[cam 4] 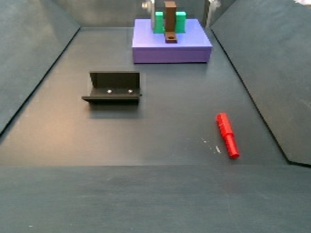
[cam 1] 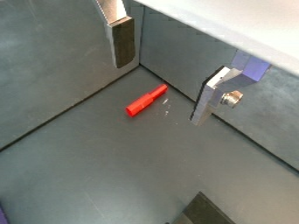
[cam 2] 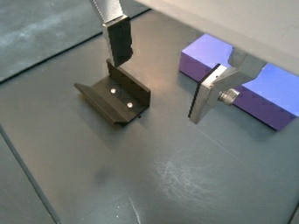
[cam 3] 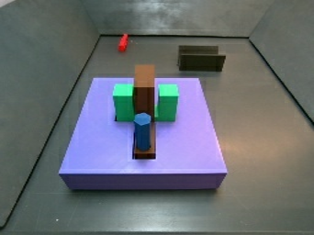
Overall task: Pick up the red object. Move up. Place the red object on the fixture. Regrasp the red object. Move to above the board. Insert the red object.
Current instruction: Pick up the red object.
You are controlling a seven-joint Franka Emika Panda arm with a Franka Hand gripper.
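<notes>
The red object (cam 1: 146, 101) is a small red peg lying flat on the dark floor near a wall; it also shows in both side views (cam 3: 123, 42) (cam 4: 227, 135). My gripper (cam 1: 160, 93) is open and empty, held above the floor, far from the peg. In a wrist view the gripper (cam 2: 159, 90) hangs over the floor between the fixture (cam 2: 114, 98) and the purple board (cam 2: 251, 79). The fixture (cam 4: 113, 88) stands apart from the peg and also shows in a side view (cam 3: 201, 59). The gripper is partly seen at the top edge of one side view.
The board (cam 3: 185, 147) bears two green blocks (cam 3: 124, 101), a long brown bar (cam 3: 145, 87) and a blue peg (cam 3: 142, 130). Grey walls enclose the floor on all sides; the red peg lies close to one wall (cam 4: 274, 100).
</notes>
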